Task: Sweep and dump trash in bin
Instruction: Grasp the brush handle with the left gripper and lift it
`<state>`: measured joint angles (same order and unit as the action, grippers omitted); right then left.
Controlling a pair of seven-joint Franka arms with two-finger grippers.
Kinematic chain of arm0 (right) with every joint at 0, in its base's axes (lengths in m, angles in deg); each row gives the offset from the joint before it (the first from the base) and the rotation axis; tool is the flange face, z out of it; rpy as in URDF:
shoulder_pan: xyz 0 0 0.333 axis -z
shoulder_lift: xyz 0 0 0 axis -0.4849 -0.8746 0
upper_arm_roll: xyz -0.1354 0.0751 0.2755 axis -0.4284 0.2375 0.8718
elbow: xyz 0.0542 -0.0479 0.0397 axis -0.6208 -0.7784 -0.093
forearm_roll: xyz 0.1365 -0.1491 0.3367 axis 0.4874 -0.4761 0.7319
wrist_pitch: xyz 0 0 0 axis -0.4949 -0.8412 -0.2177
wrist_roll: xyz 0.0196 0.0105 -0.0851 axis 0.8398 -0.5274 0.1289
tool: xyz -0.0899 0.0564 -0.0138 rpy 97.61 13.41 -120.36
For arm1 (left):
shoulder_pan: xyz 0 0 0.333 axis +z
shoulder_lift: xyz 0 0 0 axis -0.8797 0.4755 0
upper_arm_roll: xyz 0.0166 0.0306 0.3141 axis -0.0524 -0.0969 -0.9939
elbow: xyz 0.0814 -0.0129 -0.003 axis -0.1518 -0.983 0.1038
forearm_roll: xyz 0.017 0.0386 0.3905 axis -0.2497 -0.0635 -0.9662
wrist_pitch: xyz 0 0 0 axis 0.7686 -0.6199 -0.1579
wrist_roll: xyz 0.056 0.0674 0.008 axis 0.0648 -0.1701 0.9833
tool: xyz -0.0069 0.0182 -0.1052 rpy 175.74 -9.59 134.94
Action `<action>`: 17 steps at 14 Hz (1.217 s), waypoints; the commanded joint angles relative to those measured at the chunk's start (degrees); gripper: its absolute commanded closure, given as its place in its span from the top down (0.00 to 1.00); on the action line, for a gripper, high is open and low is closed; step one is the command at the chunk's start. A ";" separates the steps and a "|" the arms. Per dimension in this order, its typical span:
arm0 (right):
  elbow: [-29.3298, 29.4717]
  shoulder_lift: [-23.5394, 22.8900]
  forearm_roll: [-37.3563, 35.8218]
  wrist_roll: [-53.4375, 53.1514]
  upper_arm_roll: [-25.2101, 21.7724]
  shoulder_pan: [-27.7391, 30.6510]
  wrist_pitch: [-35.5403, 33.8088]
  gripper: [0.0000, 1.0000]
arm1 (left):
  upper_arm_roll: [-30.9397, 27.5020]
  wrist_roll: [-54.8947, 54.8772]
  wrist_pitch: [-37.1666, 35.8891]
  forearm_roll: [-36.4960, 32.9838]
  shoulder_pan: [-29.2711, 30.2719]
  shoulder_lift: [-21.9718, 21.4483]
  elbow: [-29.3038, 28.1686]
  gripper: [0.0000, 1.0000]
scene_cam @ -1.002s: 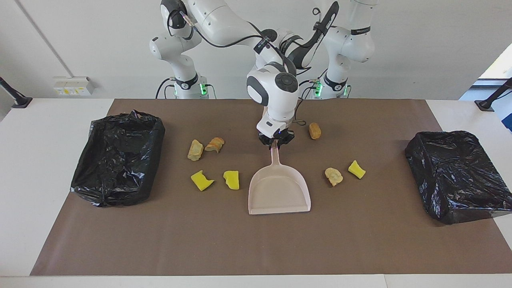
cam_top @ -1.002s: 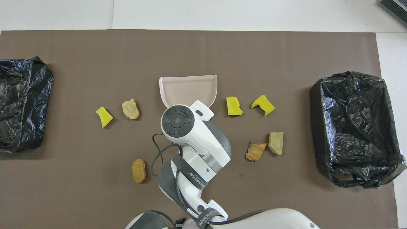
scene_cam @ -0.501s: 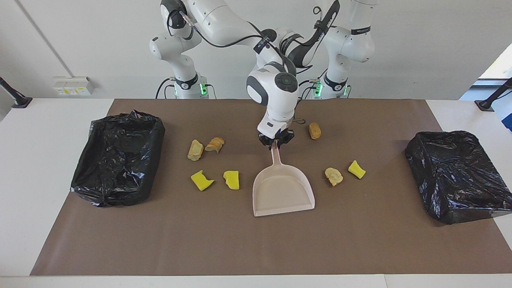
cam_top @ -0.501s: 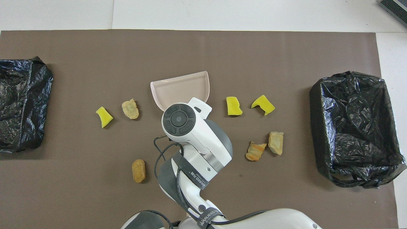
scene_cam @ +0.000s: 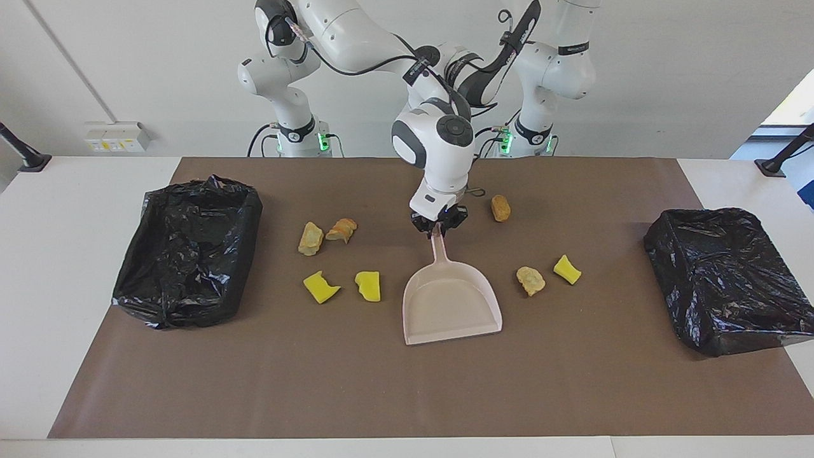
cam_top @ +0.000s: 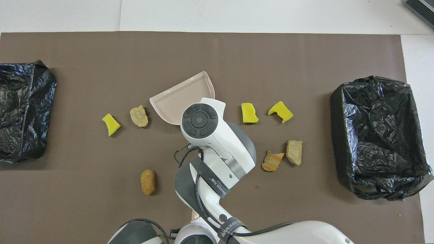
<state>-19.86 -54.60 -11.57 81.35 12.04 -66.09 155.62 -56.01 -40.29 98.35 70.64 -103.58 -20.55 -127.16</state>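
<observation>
My right gripper (scene_cam: 437, 231) is shut on the handle of the pink-beige dustpan (scene_cam: 451, 305) in the middle of the brown mat. The pan's open mouth points away from the robots and is angled toward the left arm's end (cam_top: 179, 98). The trash lies loose on the mat. Two yellow chunks (scene_cam: 368, 285) and two tan-orange ones (scene_cam: 310, 238) lie toward the right arm's end. A tan chunk (scene_cam: 530, 280), a yellow chunk (scene_cam: 567, 269) and a tan-orange chunk (scene_cam: 501, 208) lie toward the left arm's end. The left arm is moving, folded, its gripper hidden by the right arm.
A bin lined with a black bag (scene_cam: 187, 248) stands at the right arm's end of the mat, and another bin (scene_cam: 718, 273) at the left arm's end. Both also show in the overhead view (cam_top: 376, 135) (cam_top: 20, 108). White table surrounds the mat.
My right gripper has turned the dustpan, so its mouth has swung toward the left arm's end. The trash has not moved, but the left arm has shifted a little.
</observation>
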 commanded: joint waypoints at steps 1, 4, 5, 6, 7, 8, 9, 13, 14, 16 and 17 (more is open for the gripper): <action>-0.16 0.92 2.89 9.53 0.49 2.36 -0.72 0.00 | 0.11 -3.95 -3.36 0.85 3.55 -4.05 -0.38 0.00; -0.42 0.92 3.07 17.01 0.49 3.85 -0.55 0.00 | -1.81 -9.65 -6.07 1.20 7.51 -5.98 -0.46 0.00; -0.51 0.84 3.16 19.82 0.49 4.29 -0.55 0.00 | -4.00 -12.63 -7.65 1.98 8.91 -6.86 -0.55 0.00; -0.60 0.92 3.16 22.37 0.49 4.38 -0.81 0.00 | -6.37 -15.10 -9.67 2.86 9.36 -8.95 -0.46 0.00; -0.60 0.92 3.16 25.62 0.49 4.56 -0.98 0.00 | -8.31 -16.34 -11.08 3.83 9.45 -10.54 -0.55 0.00; -0.60 0.92 3.16 28.52 0.49 4.56 -1.33 0.00 | -10.50 -16.79 -12.31 3.83 9.45 -10.99 -0.64 0.00; -0.68 0.92 3.16 30.55 0.49 4.56 -1.60 0.00 | -11.57 -16.80 -12.50 4.01 9.45 -11.00 -0.64 0.00; -0.25 0.92 3.07 38.37 0.49 5.70 -4.14 0.00 | -13.25 -18.72 -11.89 4.88 15.14 -11.08 -0.55 0.00; -0.16 0.92 2.98 40.48 0.49 6.05 -4.32 0.00 | -13.60 -20.64 -11.54 5.41 17.34 -11.09 -0.38 0.00; -0.24 1.01 2.98 43.74 0.49 6.06 -4.41 0.00 | -14.22 -28.09 -11.19 5.59 23.39 -10.74 -0.03 0.00; -0.42 1.18 2.63 46.63 0.49 5.71 -4.41 0.00 | -14.30 -31.96 -10.92 5.68 27.26 -10.21 0.15 0.00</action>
<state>-19.91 -54.59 -9.67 123.17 12.00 -60.66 152.36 -70.18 -66.12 86.93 74.90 -81.83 -30.52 -127.07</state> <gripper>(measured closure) 0.678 0.731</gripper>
